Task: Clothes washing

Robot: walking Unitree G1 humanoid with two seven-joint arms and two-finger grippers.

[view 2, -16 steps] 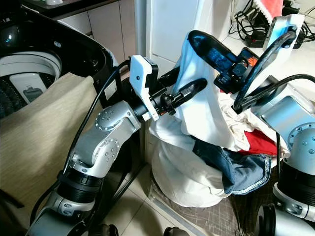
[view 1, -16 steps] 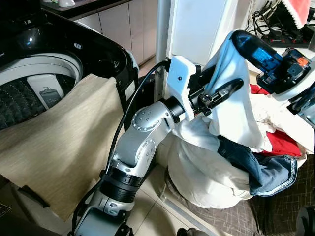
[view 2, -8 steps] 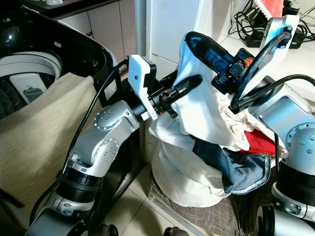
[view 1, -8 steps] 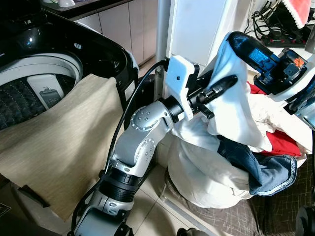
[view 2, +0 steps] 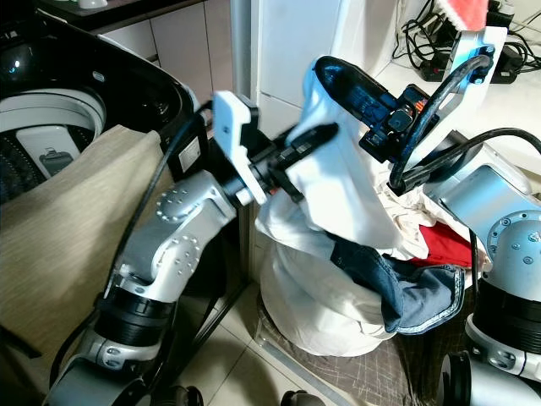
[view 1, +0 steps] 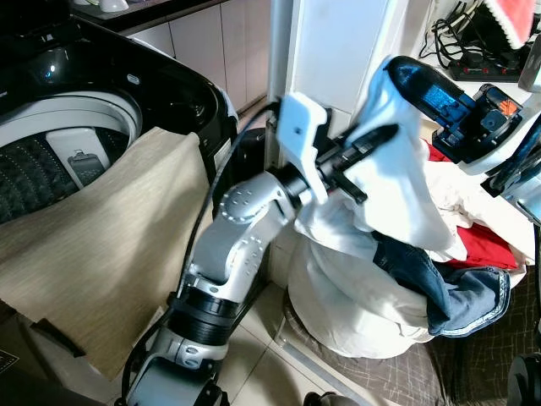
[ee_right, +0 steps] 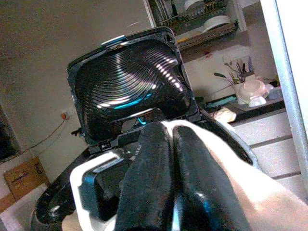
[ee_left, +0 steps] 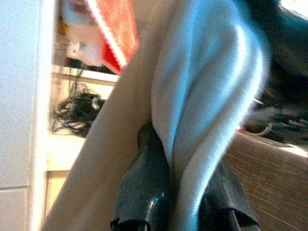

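The left gripper (view 1: 376, 139) is closed on a fold of the white cloth (view 1: 406, 194). The cloth hangs soft and light below the fingers, so it will sag and swing; it is best held by a bunched fold. Just beyond, the right gripper (view 2: 334, 72) is pinched shut on the cloth's top edge. Under both grippers sits the laundry heap (view 1: 363, 296). Its lower part is in plain view. Far off to the left gripper's side, the washing machine (view 1: 76, 144) is cut off.
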